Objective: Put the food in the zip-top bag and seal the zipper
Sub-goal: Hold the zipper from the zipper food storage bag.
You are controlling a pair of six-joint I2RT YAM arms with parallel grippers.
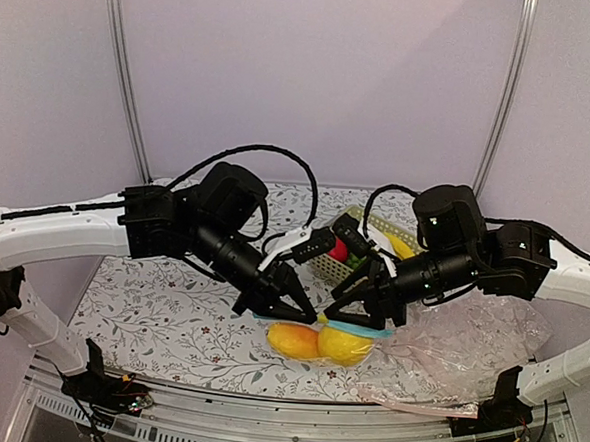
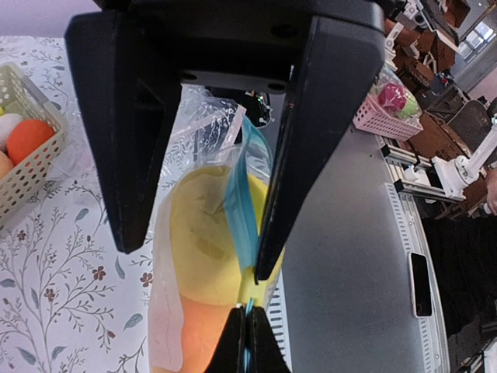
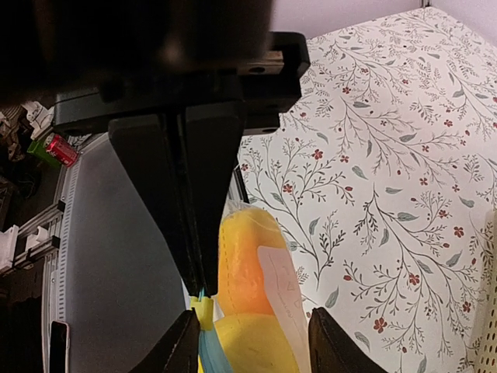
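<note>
The zip-top bag hangs in the air near the table's front edge with the food inside it. The orange-yellow fruit is on the left and the round yellow fruit on the right. The light blue zipper runs along the bag's far edge. My right gripper is part open. Its fingers straddle the bag's mouth, and one finger touches the zipper. My left gripper is shut on the zipper's middle, tip to tip with the right gripper. In the top view my left gripper and right gripper meet over the bag.
A pale basket with red, green, white and banana-shaped fruits stands behind the grippers; it also shows in the left wrist view. A large pinkish clear plastic sheet lies at the right front. The table's front edge is just in front of the bag.
</note>
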